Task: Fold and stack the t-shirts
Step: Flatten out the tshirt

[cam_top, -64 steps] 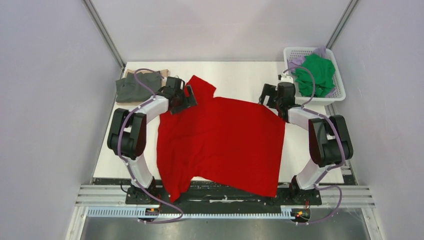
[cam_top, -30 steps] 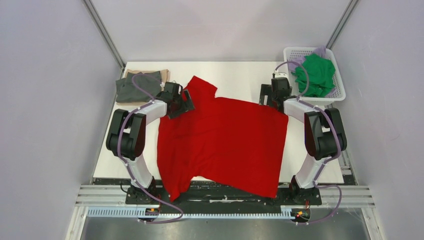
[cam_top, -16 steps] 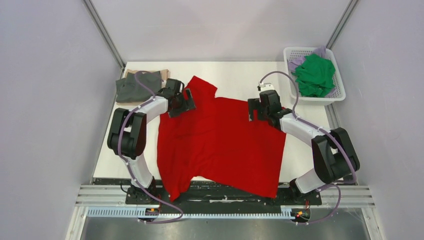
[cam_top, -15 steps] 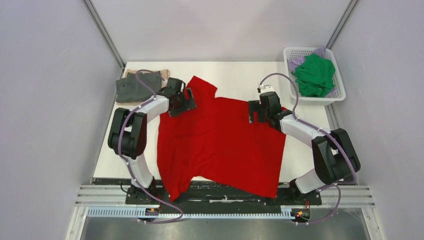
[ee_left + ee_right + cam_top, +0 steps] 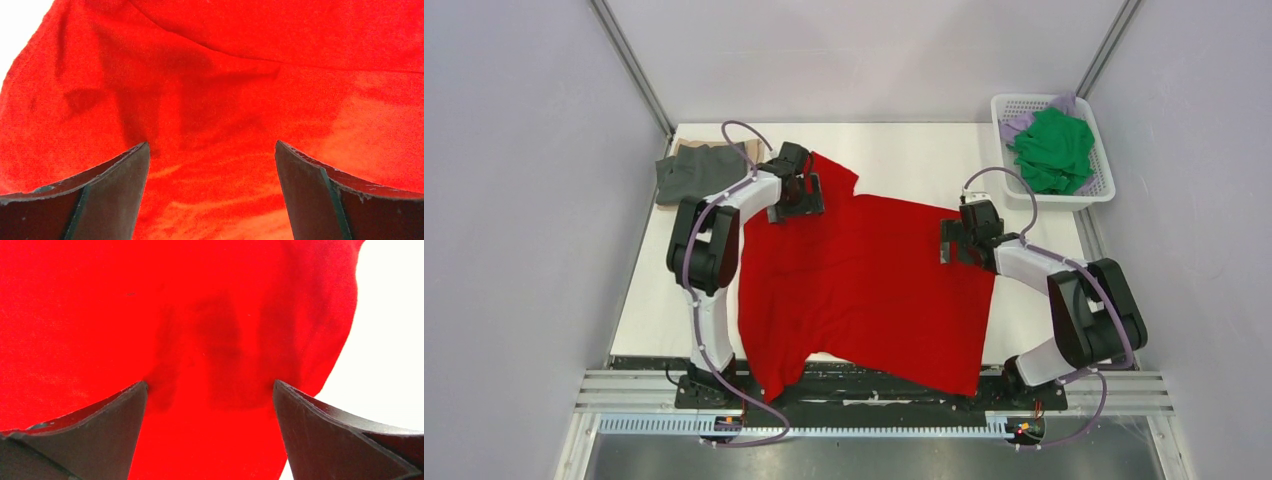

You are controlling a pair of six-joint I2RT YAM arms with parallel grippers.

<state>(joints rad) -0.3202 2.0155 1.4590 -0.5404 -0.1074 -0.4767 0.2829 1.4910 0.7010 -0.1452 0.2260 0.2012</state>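
Observation:
A bright red t-shirt (image 5: 874, 285) lies spread across the middle of the table, its near hem hanging over the front edge. My left gripper (image 5: 799, 200) stands open just above its far-left sleeve area, with red cloth (image 5: 215, 100) filling the gap between the fingers (image 5: 120, 185). My right gripper (image 5: 949, 245) is open over the shirt's far-right corner, where the cloth edge (image 5: 330, 350) meets the white table. Neither holds anything. A dark grey t-shirt (image 5: 686, 172) lies folded on a tan one (image 5: 746, 148) at far left. Green (image 5: 1054, 148) and pale lilac (image 5: 1016, 124) t-shirts sit in the basket.
The white lattice basket (image 5: 1096, 190) stands at the far right corner. Grey walls close in both sides. A metal rail (image 5: 874, 392) runs along the near edge by the arm bases.
The left gripper has shifted only slightly over the red sleeve. The right gripper swung in over the shirt, then drew back to its far-right corner. Both stayed open.

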